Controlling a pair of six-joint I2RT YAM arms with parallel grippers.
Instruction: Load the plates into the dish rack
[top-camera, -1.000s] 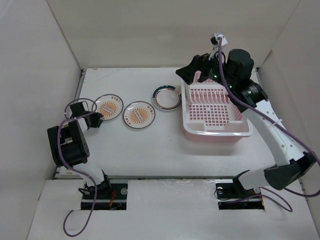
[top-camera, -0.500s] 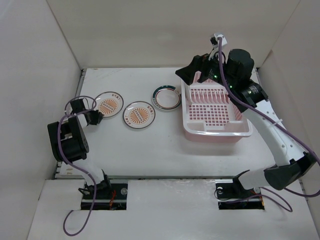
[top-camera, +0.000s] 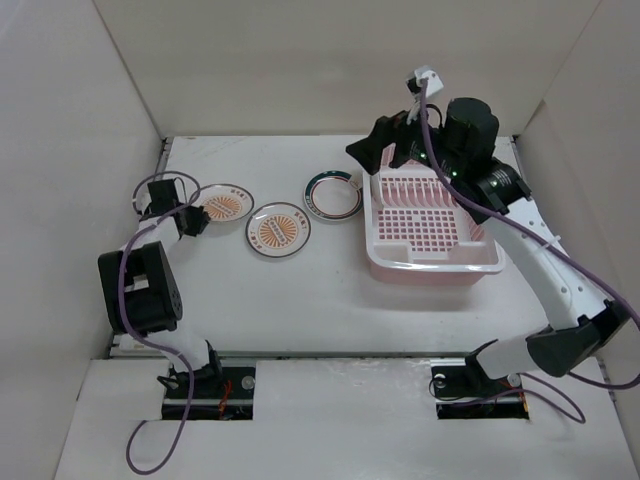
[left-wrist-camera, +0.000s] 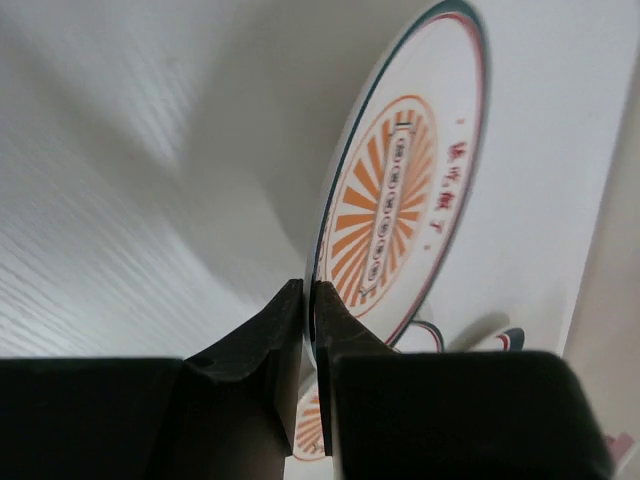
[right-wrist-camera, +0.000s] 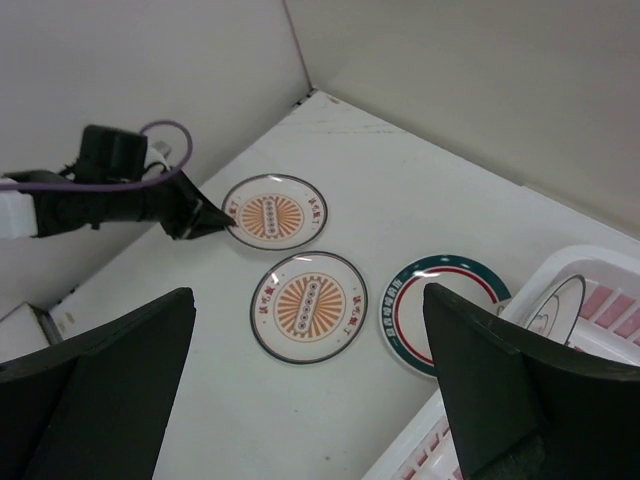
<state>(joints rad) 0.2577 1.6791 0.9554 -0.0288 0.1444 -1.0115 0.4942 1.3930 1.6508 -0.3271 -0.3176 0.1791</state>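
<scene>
Pinching the left sunburst plate (left-wrist-camera: 400, 210) by its rim, the left gripper (left-wrist-camera: 308, 300) has its black jaws almost shut, with only the thin edge of the plate between them. This plate is at the far left of the white surface (top-camera: 300, 290). It is round, white and shiny, with orange rays in the middle and a thin dark line round the edge. The surface has faint lines like wood.

Just to the right lies the second sunburst plate (top-camera: 277, 229), flat, with the same orange rays. It is close to the first plate.

Next comes the green-rimmed plate (top-camera: 333, 194), flat too. It sits just beside the left wall of the dish rack (top-camera: 435, 262).

The rack is a pale pink plastic box with a grid floor and a row of upright prongs. The ringed plate (right-wrist-camera: 555, 305) is inside it, by the wall nearest the green-rimmed plate.

Over the rack's far left corner hangs the right gripper (right-wrist-camera: 308, 293). Its jaws are spread wide and hold nothing.
</scene>
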